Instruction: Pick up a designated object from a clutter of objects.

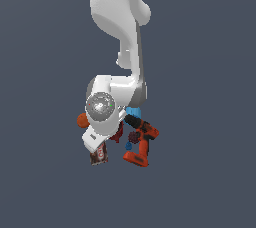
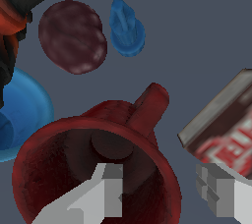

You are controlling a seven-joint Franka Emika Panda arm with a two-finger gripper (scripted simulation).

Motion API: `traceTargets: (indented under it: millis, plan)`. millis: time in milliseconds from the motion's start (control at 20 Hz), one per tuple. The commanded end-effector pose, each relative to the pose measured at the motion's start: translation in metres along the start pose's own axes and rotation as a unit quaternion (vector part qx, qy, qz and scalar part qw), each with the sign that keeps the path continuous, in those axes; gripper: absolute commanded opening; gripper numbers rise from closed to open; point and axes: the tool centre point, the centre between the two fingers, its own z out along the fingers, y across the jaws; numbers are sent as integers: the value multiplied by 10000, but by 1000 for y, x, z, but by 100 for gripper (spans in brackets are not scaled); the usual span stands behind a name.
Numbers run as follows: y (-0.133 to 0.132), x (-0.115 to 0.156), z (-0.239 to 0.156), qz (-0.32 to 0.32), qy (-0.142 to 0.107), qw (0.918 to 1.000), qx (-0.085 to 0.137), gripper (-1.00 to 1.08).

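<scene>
Closing on the mug's wall seems the step in hand. The dark red mug [image 2: 93, 164] lies under the wrist, its mouth turned to the camera, its handle [image 2: 150, 107] pointing away toward the blue peg. The gripper [image 2: 162, 191] is spread and grasps nothing; one finger [image 2: 106, 188] stands inside the mouth and the other finger [image 2: 221, 193] outside, near the rim. I judge that the arm should go lower and keep away from the handle, so that the wall sits well between both pads.

Beside the mug:
- the drill [image 1: 141, 144], close
- the brown printed box [image 2: 226, 129], just beside the outer finger, so it may be pushed
- the blue cup [image 2: 22, 115]
- a dark plum-like object [image 2: 72, 36], beyond the mug
- a small blue peg [image 2: 126, 27], beyond the handle
- the orange ball [image 1: 82, 120]
</scene>
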Motion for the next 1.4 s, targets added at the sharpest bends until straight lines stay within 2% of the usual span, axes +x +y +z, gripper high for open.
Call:
traceTargets:
  millis: [0,750,1050,1350]
  plan:
    - [0,0,1,-3,4,10000,-6,-100]
    - [1,-4,-8,-3,7,10000,-10,-100]
    - [6,-20,-40,-2,8,10000,-7,-100]
    - [15,-46,-93,-2,11,10000,-5,-100]
